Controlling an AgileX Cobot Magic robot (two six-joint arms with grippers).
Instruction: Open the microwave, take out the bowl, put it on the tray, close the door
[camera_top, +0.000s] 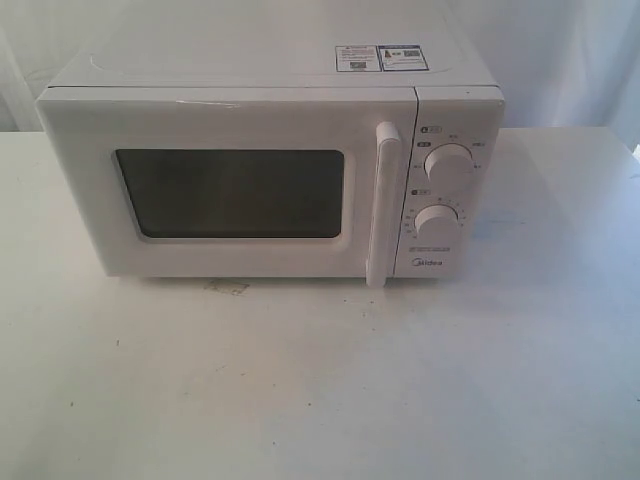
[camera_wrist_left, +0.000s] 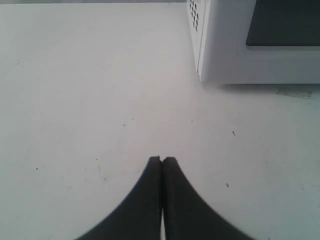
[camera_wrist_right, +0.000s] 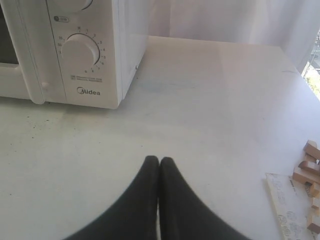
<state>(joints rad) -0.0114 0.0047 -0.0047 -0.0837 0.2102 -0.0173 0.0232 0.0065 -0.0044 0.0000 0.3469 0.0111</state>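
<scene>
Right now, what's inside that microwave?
The microwave door is shut, and its dark window shows nothing inside. Whether a bowl sits in there cannot be seen.

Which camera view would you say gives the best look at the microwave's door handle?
The exterior view: the whole handle shows, upright between window and knobs. The right wrist view catches only its lower part; the left wrist view shows none of it.

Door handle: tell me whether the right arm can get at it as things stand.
Probably yes. The right gripper sits shut over the table in front of the knobs of the microwave, and the door handle stands right beside them with nothing visible between. It would need to open first.
</scene>
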